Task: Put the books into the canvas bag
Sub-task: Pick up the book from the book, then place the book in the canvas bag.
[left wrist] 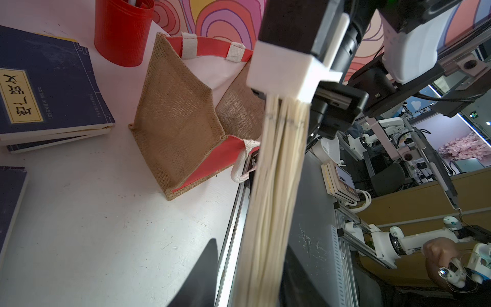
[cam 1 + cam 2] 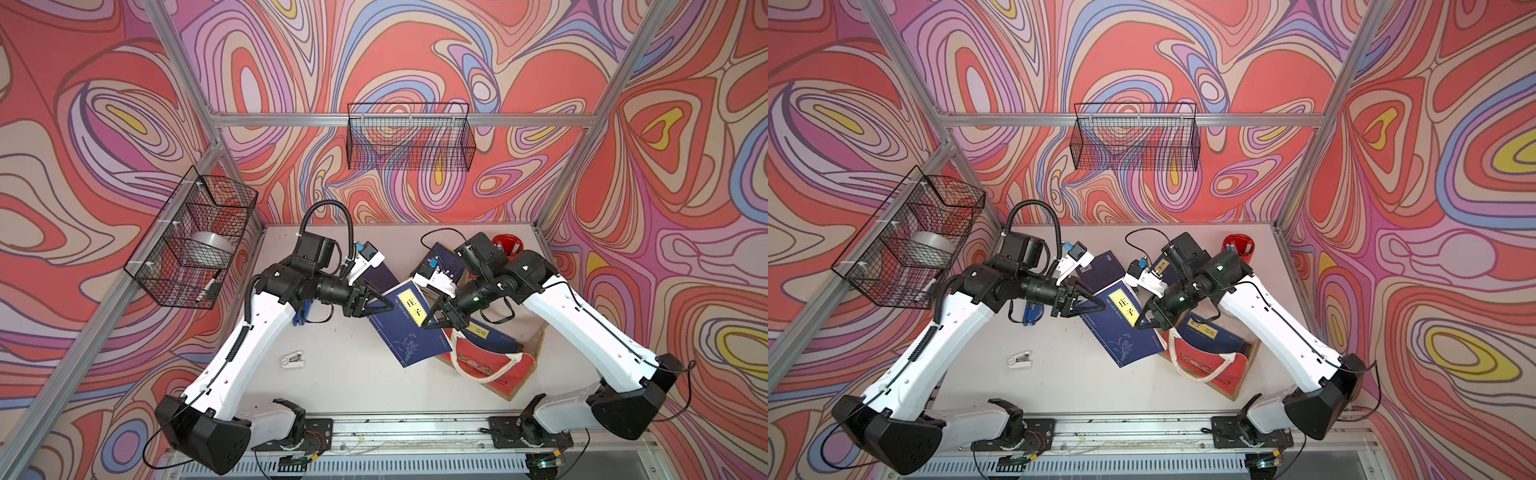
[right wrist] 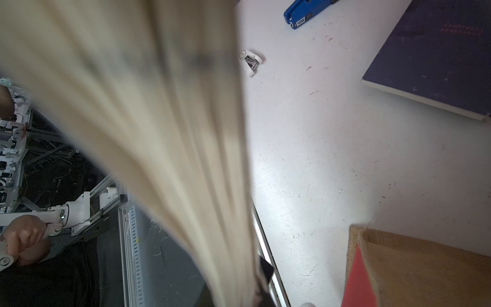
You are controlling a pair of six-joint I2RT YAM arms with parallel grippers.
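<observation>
One of the books (image 2: pixel 411 328), navy with a yellow label, hangs tilted above the table middle between both arms. My right gripper (image 2: pixel 430 320) is shut on its right edge. My left gripper (image 2: pixel 384 306) straddles its left edge; in the left wrist view the cream pages (image 1: pixel 273 186) run between the fingers with a gap beside one finger (image 1: pixel 204 273). The canvas bag (image 2: pixel 498 365) stands front right with another book (image 2: pixel 490 334) in its mouth. More books (image 2: pixel 376 276) lie behind, stacked (image 1: pixel 53 79) in the left wrist view.
A red pen cup (image 2: pixel 507 245) stands at the back right. A blue stapler (image 2: pixel 301 318) and a white staple remover (image 2: pixel 291 359) lie under and in front of the left arm. Wire baskets hang on the back wall (image 2: pixel 409 137) and the left wall (image 2: pixel 195 237).
</observation>
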